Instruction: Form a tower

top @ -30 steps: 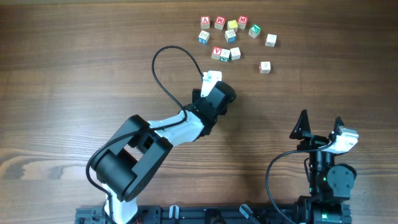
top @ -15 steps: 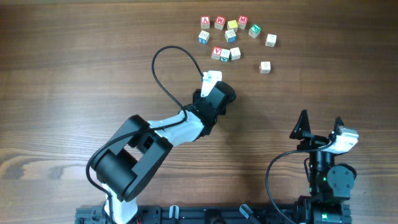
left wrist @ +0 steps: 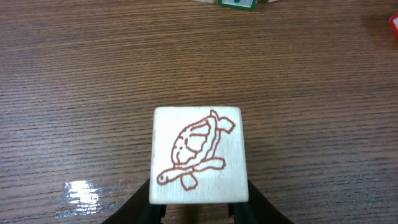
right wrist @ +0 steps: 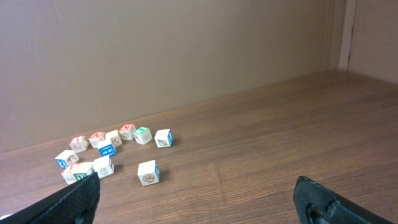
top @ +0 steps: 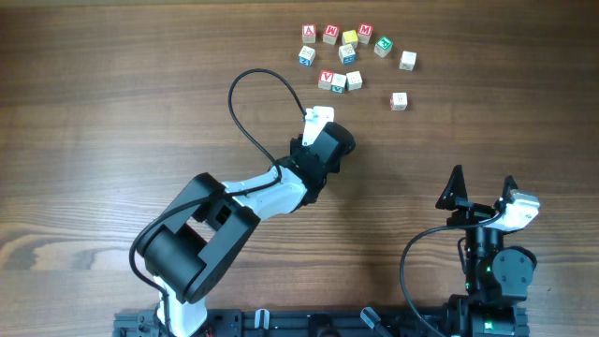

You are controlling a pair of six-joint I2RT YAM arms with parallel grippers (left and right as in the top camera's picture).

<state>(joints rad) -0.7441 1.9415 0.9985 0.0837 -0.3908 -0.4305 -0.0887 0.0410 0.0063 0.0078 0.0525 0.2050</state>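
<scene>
Loose cubes (top: 348,58) on the table (top: 112,94): twelve, counted from overhead, scattered at the far side. Top faces: four red letters, two blue, two green, one yellow, three pale. One pale cube (top: 400,101) lies a little apart on the near right of the bunch. Nothing is stacked yet; every cube sits alone on the wood.

Thirteenth item: the turtle cube (left wrist: 198,155), pale with one red-brown turtle outline. It rests on the table short of the bunch and is hidden under the wrist in the overhead view.

Left gripper (left wrist: 199,208): two fingers (left wrist: 142,202) stand right against the turtle cube's sides. Whether they squeeze it cannot be told.

Right gripper (right wrist: 196,186): jaws spread wide, nothing between them, well apart from all cubes.
</scene>
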